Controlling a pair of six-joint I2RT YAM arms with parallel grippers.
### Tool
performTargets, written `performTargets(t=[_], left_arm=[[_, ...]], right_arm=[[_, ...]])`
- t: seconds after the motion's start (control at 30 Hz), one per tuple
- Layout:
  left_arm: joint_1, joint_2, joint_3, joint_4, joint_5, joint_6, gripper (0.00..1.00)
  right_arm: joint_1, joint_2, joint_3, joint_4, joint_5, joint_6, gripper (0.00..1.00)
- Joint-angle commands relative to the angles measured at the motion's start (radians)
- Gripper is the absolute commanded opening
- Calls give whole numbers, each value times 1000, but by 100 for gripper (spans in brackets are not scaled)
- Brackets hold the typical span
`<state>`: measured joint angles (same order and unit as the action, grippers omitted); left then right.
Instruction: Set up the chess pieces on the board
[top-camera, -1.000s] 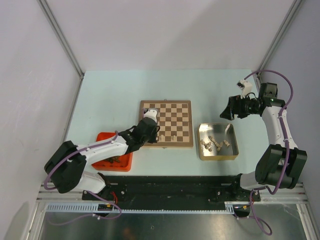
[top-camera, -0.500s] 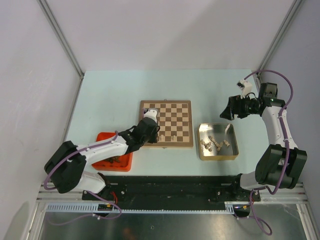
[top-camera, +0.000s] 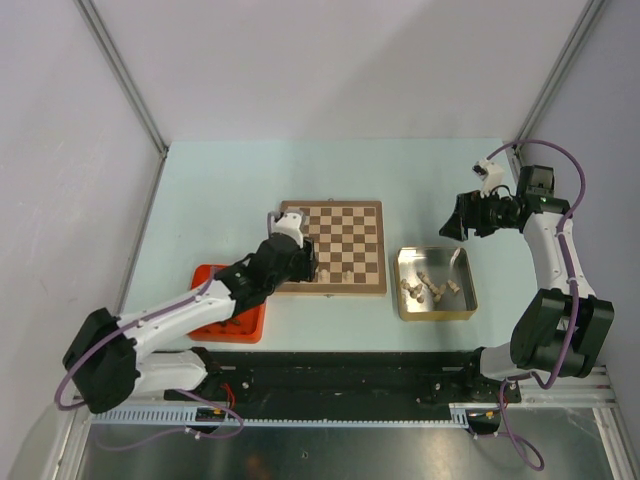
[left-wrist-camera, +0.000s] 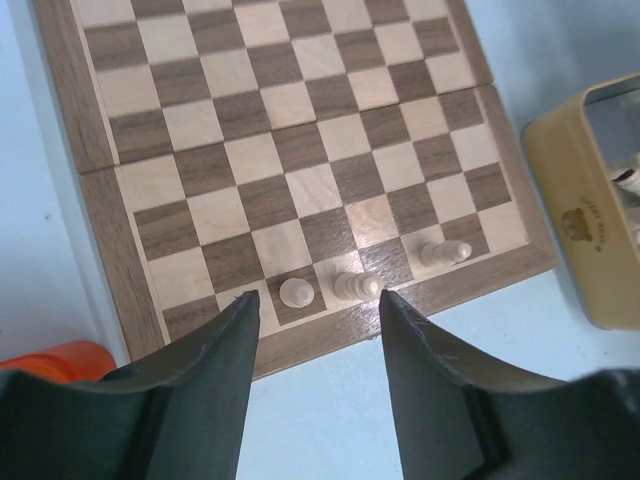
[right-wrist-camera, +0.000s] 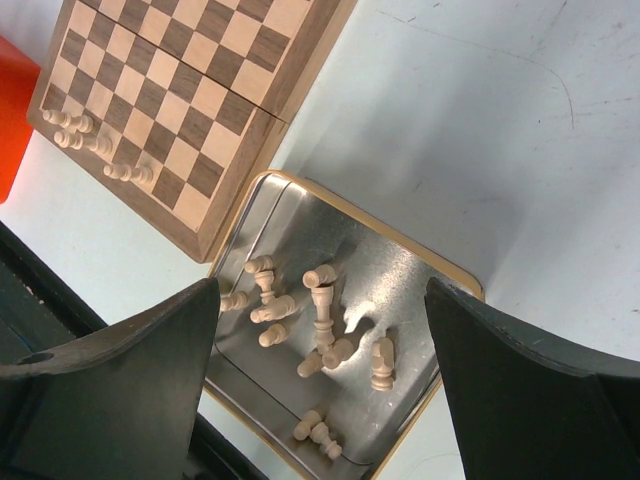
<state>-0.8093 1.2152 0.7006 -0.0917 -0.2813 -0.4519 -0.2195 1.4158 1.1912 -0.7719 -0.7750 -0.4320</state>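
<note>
The board (top-camera: 333, 207) lies mid-table. In the left wrist view three pale chess pieces stand on its near rows: one (left-wrist-camera: 295, 292), a second (left-wrist-camera: 357, 286) and a third (left-wrist-camera: 443, 253). My left gripper (left-wrist-camera: 315, 297) hangs open over the board's near edge (left-wrist-camera: 300, 345), nothing between its fingers; in the top view it (top-camera: 303, 262) sits at the near-left corner. More pale chess pieces (right-wrist-camera: 320, 310) lie tumbled in the gold tin (right-wrist-camera: 400, 240). My right gripper (right-wrist-camera: 322, 285) is open high above them, and in the top view it (top-camera: 452, 228) hovers beyond the tin (top-camera: 436, 316).
A red tray (top-camera: 205, 270) with dark pieces sits left of the board, partly under my left arm. The tin's corner (left-wrist-camera: 590, 200) lies close to the board's right side. The pale blue table (top-camera: 220, 190) is bordered by white walls.
My left gripper has opened wider and its arm has swung, elbow dropping toward the near left, wrist shifting slightly left over the board corner. The right arm has not moved.
</note>
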Motion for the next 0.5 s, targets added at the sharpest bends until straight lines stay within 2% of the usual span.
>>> performTargets(t=[0.0,0.07,0.1,0.13,0.2,0.33,0.47], left_arm=[[4,-106,23,-26,11,15,64],[31,-137,40,-36,54,39,71],[45,-166,45,-40,76,48,79],[62,-178,49,-42,99,68,83],[123,-201,69,-46,181,88,91],[260,-253,99,-63,365,128,97],[360,-301,114,-83,432,191,100]], right_arm=[[12,0,-1,5,-20,-36,89],[23,-2,-1,-3,-33,-57,89],[28,-8,-1,-6,-36,-66,89],[34,-11,-1,-13,-47,-76,89],[39,-27,-1,-20,-79,-102,94],[42,-61,-4,-36,-152,-142,95],[71,-127,-4,-26,-66,-172,100]])
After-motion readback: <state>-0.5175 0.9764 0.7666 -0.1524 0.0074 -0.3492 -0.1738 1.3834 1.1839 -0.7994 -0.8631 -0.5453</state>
